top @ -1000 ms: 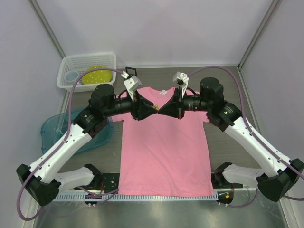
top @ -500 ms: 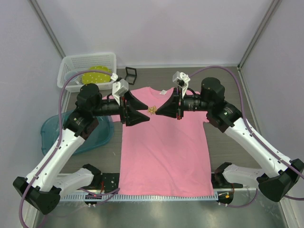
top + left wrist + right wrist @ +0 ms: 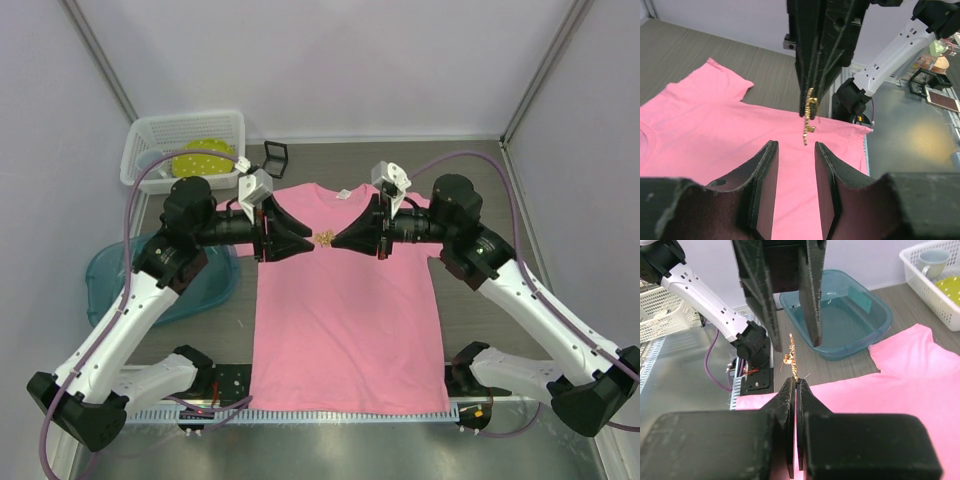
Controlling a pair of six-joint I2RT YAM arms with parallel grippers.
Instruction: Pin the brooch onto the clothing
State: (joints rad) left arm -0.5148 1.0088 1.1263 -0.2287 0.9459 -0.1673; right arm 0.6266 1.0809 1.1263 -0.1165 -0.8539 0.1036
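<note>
The pink T-shirt lies flat in the middle of the table, collar at the far side. My right gripper is shut on the small gold brooch and holds it edge-on above the shirt's chest. In the right wrist view the brooch sticks out past the shut fingertips. My left gripper faces it from the left, open and empty, its fingers just short of the brooch. In the left wrist view the brooch hangs from the right gripper above the gap of the open left gripper.
A white basket with a yellow-green dish and a cup stands at the back left. A small black square box lies beside it. A teal tub sits left of the shirt, under my left arm.
My left gripper drew back to the left, still open but closing. The right gripper keeps the brooch and stays at about the same height above the shirt.
</note>
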